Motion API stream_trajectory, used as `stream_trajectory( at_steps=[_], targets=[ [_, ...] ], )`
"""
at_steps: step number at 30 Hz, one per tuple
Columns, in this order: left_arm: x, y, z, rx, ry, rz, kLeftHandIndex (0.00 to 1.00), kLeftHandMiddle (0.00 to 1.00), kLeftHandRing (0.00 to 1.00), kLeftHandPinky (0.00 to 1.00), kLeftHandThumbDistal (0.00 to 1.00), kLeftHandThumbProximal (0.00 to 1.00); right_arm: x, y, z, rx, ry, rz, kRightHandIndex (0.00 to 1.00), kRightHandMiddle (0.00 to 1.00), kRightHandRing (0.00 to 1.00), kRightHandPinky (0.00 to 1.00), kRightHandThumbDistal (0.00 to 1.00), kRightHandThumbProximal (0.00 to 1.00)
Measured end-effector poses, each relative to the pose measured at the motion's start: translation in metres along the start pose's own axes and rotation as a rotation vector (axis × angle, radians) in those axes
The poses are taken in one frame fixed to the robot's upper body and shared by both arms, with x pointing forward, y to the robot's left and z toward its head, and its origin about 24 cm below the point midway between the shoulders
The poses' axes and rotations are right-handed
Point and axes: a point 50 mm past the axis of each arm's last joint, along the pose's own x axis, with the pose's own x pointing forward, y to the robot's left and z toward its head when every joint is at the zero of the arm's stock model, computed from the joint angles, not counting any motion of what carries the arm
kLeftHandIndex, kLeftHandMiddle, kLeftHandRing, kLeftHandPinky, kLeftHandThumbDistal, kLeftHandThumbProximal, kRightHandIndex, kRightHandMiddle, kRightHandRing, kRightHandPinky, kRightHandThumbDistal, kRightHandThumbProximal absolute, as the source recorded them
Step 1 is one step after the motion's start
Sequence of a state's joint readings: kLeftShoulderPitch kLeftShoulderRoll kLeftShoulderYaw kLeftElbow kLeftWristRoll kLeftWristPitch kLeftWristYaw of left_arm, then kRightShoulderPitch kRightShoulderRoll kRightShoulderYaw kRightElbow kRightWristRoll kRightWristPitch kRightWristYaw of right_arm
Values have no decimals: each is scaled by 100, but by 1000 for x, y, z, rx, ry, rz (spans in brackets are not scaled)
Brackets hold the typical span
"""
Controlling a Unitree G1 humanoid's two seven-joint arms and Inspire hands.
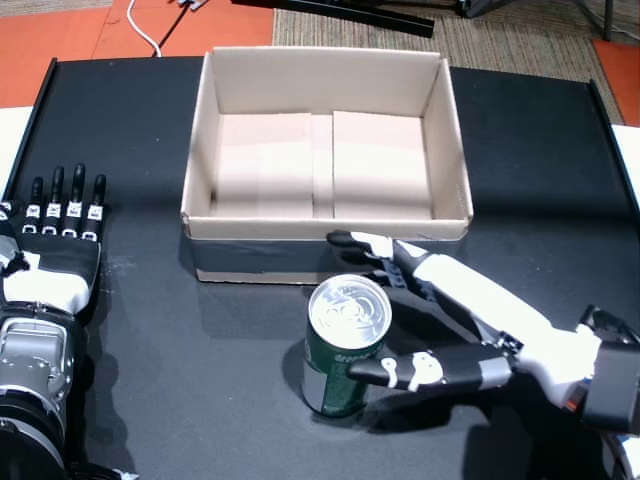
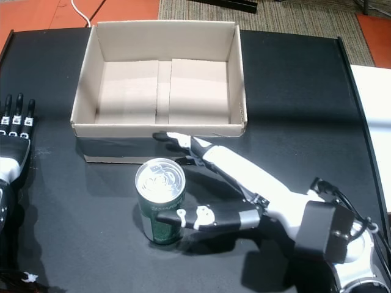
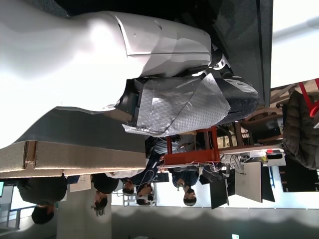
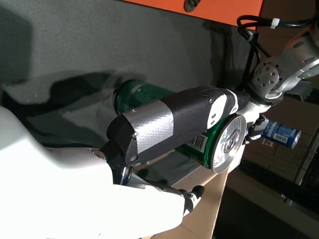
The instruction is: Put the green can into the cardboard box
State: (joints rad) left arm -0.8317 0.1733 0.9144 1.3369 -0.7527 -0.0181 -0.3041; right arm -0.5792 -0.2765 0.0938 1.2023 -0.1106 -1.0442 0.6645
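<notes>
— On the black table (image 1: 150, 340), just in front of the cardboard box (image 1: 325, 232): green can (image 1: 342, 350), upright, silver top with pull tab facing up. Same in both head views, can (image 2: 160, 204) standing clear of the box's near wall, not touching it.

— And around the can?

— Right hand (image 1: 450, 320), reaching in from the right. Thumb (image 1: 400, 370) laid across the can's front side, fingers (image 1: 375, 250) stretched past its far side, between can and box. Hand (image 2: 238, 183) cupped loosely around the can; thumb touching or nearly touching, hard to tell. Not yet a firm clasp, fingers still apart and straight.

— Anything clearer from the right wrist view?

— Thumb (image 4: 174, 124), dark with a grey taped band, lying along the green can (image 4: 209, 144), right against its side. Can top seen edge-on beside the cardboard. Fingers on the other side mostly hidden.

— Inside the box?

— Bare cardboard floor, two flaps meeting at a seam.

— Left side?

— Left hand (image 1: 55, 240) flat on the table, palm up, fingers spread and pointing away, holding nothing. Well apart from the can and the box. Seen again at the picture's edge (image 2: 13, 140). Left wrist view turned upside down, mostly white shell, with people in the room behind.
</notes>
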Motion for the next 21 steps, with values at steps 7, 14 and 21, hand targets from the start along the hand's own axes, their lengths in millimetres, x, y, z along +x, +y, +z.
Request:
stream_trajectory(
  at_steps=[7,14,21],
  targets=[
    [0,0,0,1,0,0,74,75,85,96,0,100,2,5,-1,8,2,31,86,97,100,100,100,60],
    [0,0,0,2,-1,0,75,75,85,94,0,100,4,10,-6,138,26,86,81,93,98,100,100,56],
    [0,0,0,2,-4,0,76,76,85,94,0,100,9,17,-9,244,29,115,79,88,94,98,100,54]
  ],
)
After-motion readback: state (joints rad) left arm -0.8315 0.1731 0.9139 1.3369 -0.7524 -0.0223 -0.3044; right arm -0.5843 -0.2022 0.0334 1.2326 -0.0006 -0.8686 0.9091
